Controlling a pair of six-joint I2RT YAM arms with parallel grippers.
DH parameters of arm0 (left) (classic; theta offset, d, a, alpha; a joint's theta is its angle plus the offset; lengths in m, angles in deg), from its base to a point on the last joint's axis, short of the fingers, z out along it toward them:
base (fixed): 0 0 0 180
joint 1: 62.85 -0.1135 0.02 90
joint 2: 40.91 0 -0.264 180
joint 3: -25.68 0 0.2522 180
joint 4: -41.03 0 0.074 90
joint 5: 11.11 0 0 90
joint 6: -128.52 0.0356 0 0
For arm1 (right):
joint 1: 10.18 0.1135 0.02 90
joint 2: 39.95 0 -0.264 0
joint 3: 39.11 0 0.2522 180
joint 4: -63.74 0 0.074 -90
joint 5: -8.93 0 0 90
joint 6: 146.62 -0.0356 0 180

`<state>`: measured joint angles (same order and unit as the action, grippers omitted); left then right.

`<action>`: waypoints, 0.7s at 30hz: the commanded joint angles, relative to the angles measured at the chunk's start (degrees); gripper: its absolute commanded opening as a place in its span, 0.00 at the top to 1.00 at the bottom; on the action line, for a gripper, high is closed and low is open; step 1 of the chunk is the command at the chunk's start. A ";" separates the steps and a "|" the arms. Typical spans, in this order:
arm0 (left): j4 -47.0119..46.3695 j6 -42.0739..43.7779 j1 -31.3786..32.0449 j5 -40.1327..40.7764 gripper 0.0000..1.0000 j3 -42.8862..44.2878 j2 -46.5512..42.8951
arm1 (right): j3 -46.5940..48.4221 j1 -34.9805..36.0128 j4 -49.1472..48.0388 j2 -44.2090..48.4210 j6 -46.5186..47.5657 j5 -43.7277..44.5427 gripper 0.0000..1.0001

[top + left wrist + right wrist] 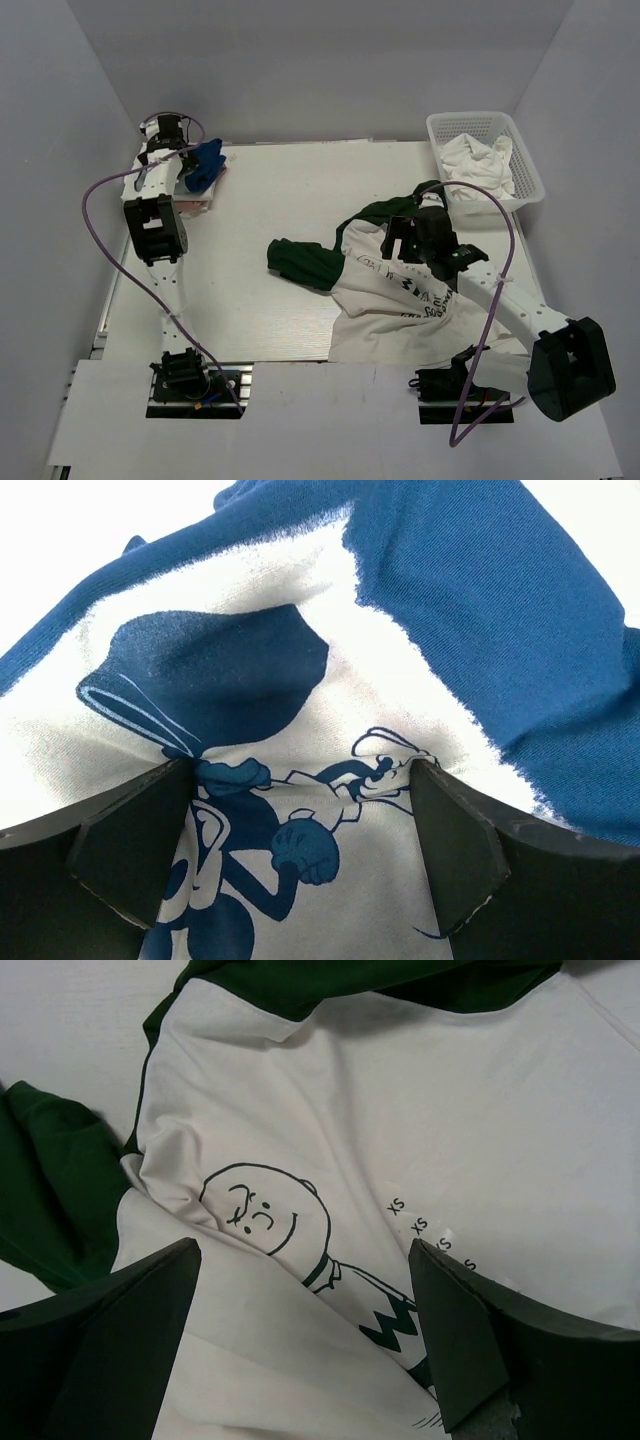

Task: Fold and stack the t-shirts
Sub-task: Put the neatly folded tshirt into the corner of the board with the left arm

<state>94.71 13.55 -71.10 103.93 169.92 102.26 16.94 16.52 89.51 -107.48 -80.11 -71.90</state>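
Note:
The white t-shirt with dark green sleeves [400,300] lies crumpled and spread at the right of the table. Its Charlie Brown print [265,1210] faces up. My right gripper [405,243] hovers open just over it, and its fingers [460,1330] stand wide apart with the print between them. The white-and-blue cartoon-print shirt [205,165] sits bunched at the far left. My left gripper [185,160] is open, its fingers [455,830] resting against that shirt's print [300,840]. A thin pink edge [197,204] shows beneath the blue shirt.
A white plastic basket [530,170] with white cloth [478,165] stands at the back right, close behind my right arm. Purple cables loop from both arms. Grey walls enclose the table on three sides.

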 commanded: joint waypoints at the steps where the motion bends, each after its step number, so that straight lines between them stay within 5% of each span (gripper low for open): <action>1: 0.51 3.09 -0.54 -3.15 0.00 0.48 -0.51 | 0.52 -0.24 -2.08 -0.76 0.72 1.99 0.10; 9: -3.52 5.02 0.77 -19.74 0.00 -8.99 -19.66 | 1.75 -0.24 0.82 -0.33 -1.38 1.29 0.10; 16: -19.50 1.07 5.87 -44.59 0.00 -47.87 -40.06 | -1.24 -1.82 8.46 -1.29 -8.07 6.91 0.10; 21: -20.68 1.07 16.94 -42.03 0.00 -60.93 -45.61 | 0.07 -3.41 8.64 -4.10 -7.46 6.22 0.10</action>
<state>75.56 15.23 -59.16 64.94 114.07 57.63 16.00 13.94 96.75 -110.16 -86.49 -67.05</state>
